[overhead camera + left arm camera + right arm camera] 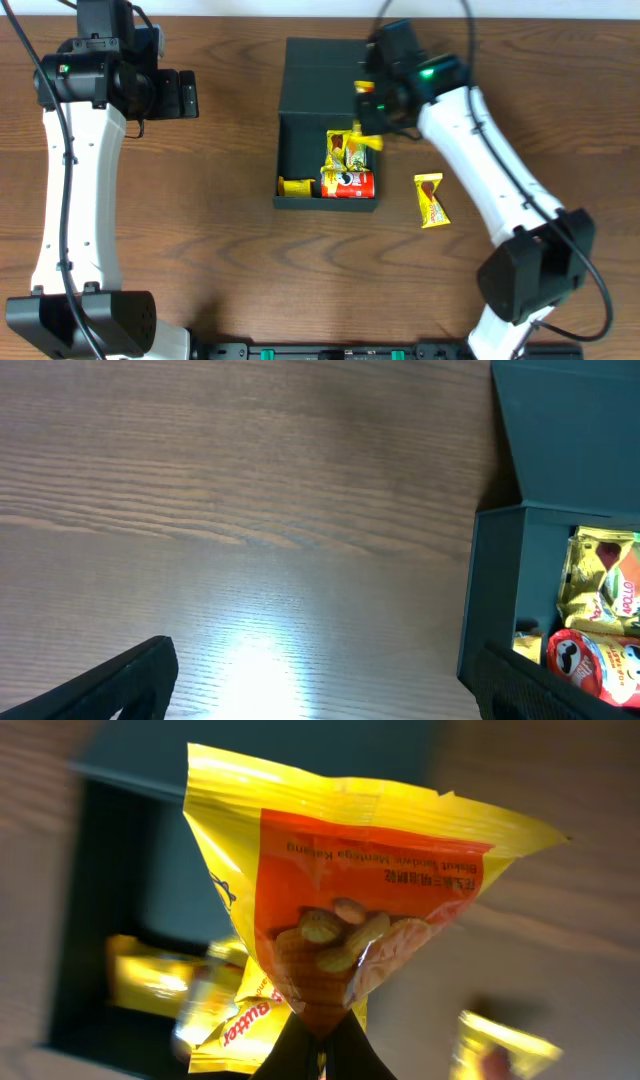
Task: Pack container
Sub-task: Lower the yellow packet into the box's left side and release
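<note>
Over the right wall of the container [300, 150], the right gripper [320, 1050] is clenched around the middle of a yellow peanut-snack packet [340, 900], so the bag sticks out on both sides of the fingers. The container sits mid-table with its flap lid thrown back on the far side. The left gripper [185, 95] hangs well to the left of it, fingers spread wide and gripping nothing.

From where I stand, the worry is that thin pinch. A slick bag held only by its middle could slide out early. It looks to straddle the container's right wall, so a drop might tip it outside, towards the loose packet [430, 198] lying on the wood to the right of the container.

The other risk is crowding. A red can [350, 184] and more yellow packets [340, 150] already fill the container's right half, while its left half holds only a small yellow piece [296, 186]. Let go on top of that heap, the bag may perch high and later stop the lid from closing. Carrying it further left over the container would be safer.
</note>
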You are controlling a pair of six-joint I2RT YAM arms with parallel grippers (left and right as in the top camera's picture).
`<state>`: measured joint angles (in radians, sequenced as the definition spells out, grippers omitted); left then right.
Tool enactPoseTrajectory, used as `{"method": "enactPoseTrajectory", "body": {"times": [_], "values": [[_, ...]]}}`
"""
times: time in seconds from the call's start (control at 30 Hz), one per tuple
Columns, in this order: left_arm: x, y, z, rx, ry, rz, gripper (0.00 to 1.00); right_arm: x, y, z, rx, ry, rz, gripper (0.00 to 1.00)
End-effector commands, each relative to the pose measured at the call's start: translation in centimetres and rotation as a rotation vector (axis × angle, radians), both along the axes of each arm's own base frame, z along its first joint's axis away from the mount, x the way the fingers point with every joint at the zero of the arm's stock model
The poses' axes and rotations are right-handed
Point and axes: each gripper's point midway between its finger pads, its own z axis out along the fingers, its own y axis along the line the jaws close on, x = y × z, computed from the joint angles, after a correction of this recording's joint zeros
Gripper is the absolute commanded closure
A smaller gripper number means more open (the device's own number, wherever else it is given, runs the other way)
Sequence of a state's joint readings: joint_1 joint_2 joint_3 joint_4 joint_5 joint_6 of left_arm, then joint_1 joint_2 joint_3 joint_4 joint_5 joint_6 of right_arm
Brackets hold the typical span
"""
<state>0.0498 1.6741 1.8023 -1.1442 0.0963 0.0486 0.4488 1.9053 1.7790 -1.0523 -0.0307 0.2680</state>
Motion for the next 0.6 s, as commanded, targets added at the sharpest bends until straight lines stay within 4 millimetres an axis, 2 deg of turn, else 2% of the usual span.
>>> {"method": "enactPoseTrajectory", "body": {"times": [0.0,0.17,0.33,0.43,0.57], "values": [[0.1,0.6,-0.1,0.017,0.004,0.025,0.05,-0.5,4.0,0.2,0.033,-0.017,0.029,0.99],[0.0,0.6,-0.1,0.017,0.008,0.025,0.05,-0.7,6.5,-2.7,0.059,0.066,0.000,0.98],[0.0,0.6,-0.1,0.017,0.007,0.025,0.05,-0.8,6.8,-6.3,0.035,0.142,-0.043,0.98],[0.1,0.6,-0.1,0.017,0.005,0.025,0.05,-0.9,7.4,-7.4,0.053,0.173,-0.035,0.98],[0.1,0.6,-0.1,0.017,0.005,0.025,0.05,-0.9,7.8,-7.8,0.057,0.175,-0.029,0.98]]}}
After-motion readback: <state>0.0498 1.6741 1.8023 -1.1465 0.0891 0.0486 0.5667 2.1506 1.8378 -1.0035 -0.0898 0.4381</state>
